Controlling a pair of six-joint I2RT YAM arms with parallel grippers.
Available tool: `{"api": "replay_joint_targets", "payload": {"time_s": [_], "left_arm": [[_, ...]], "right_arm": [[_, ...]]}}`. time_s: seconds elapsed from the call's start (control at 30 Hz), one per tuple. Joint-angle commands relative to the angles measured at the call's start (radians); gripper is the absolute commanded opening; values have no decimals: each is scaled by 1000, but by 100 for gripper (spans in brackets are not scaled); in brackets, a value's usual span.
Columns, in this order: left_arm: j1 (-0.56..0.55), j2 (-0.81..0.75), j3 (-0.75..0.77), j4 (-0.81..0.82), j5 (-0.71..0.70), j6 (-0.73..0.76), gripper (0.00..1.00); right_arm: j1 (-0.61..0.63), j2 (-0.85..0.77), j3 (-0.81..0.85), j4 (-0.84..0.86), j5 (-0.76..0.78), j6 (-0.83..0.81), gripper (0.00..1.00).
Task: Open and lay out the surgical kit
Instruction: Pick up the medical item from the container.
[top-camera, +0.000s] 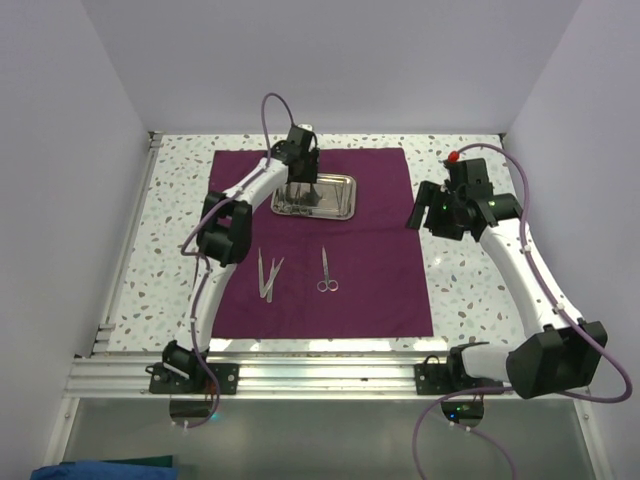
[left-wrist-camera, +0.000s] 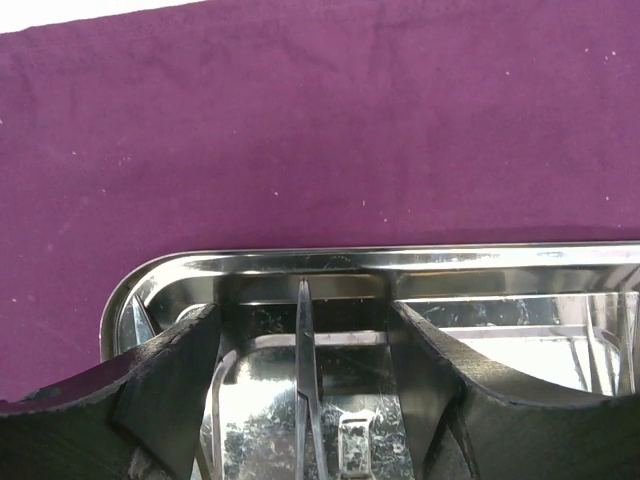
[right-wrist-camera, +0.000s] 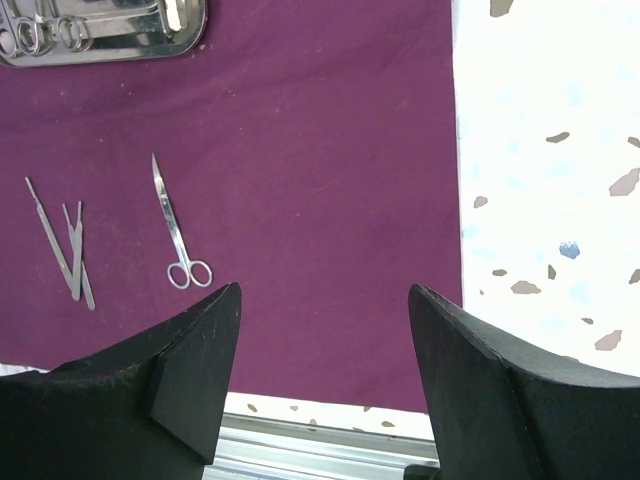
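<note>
- The right pincer (right-wrist-camera: 325, 330) is held released, its two black fingers (right-wrist-camera: 190, 360) set wide apart with nothing between them. It is hung over the right edge of the maroon cloth (top-camera: 380, 285), where the speckled table (top-camera: 465, 290) is met.
- Ahead of that pincer and to its left, scissors (right-wrist-camera: 175, 225) are laid flat on the cloth, with the rings turned toward the near edge.
- Further left, well apart from the right pincer, tweezers (right-wrist-camera: 80, 255) and a thinner straight instrument (right-wrist-camera: 50, 235) are laid close together.
- Beyond these, the steel tray (top-camera: 352, 197) is set on the far half of the cloth. Several ring-handled instruments (right-wrist-camera: 40, 32) are seen inside it.
- The left pincer (left-wrist-camera: 310, 400) is found pointing down into the left half of the tray. It is seen released, with its fingers spread. A thin silver instrument (left-wrist-camera: 303, 370) is seen between them and, as far as can be told, is touched by neither.
- Past the left pincer's tips, the tray's curved rim is seen, then bare cloth.
</note>
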Motion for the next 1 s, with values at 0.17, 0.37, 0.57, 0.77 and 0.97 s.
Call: {"api": "replay_joint_targets", "payload": {"time_s": [0.17, 0.37, 0.57, 0.77, 0.97], "left_arm": [[6, 60, 31, -39, -71, 39, 66], [4, 83, 36, -90, -60, 44, 48], [6, 117, 42, -167, -32, 42, 27], [9, 134, 27, -205, -37, 55, 3], [18, 154, 49, -210, -6, 62, 0]], "right_arm": [[1, 14, 26, 4, 13, 10, 72], [1, 20, 12, 19, 7, 9, 72], [2, 20, 0, 30, 1, 7, 72], [2, 18, 8, 33, -7, 6, 72], [2, 17, 22, 22, -7, -4, 72]]}}
